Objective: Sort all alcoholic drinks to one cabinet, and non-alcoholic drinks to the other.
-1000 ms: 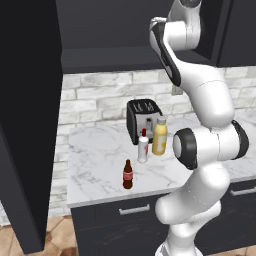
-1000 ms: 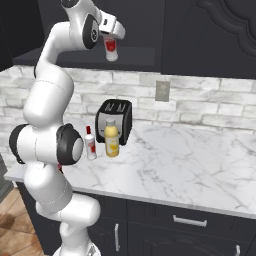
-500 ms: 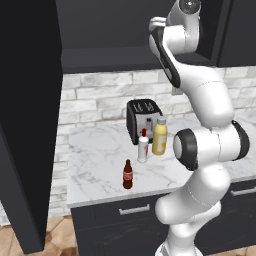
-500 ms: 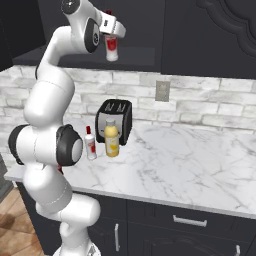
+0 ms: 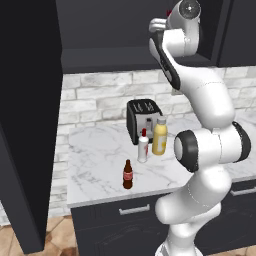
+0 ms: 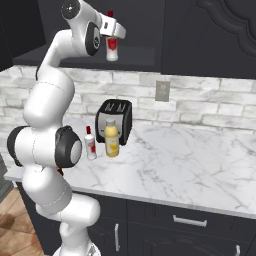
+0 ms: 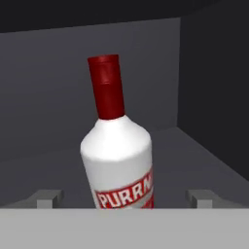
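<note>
From the left base view I see the arm reaching up into the open upper cabinet [image 5: 115,55], its hand hidden behind the wrist there. Down on the marble tabletop [image 5: 100,155], a black toaster [image 5: 142,120] stands at the back edge against the brick wall. Just in front of it stand the yellow juice bottle [image 5: 160,136] and, touching or nearly touching its left side, a slim white bottle with a red cap [image 5: 143,146]. The small dark brown bottle [image 5: 128,175] stands apart from them, near the front edge of the tabletop.

From the right base view I see the claw [image 6: 113,36] up at the cabinet shelf [image 6: 135,61], with the second white red-capped bottle [image 6: 112,48] upright on the front part of that shelf, level with the hand. On the tabletop the juice bottle sits in front of the toaster, the slim white bottle to its left, close beside the arm's dark elbow joint.

In the hand view I have the shelved white bottle dead centre, red neck up, leaning slightly in the picture, red label lettering at the bottom. The claw's two fingertips [image 7: 47,198] stand wide, one on each side of the bottle, with clear gaps between them and its body, so it grips nothing. The bottle rests on the dark shelf, the cabinet's back and side walls behind it.
</note>
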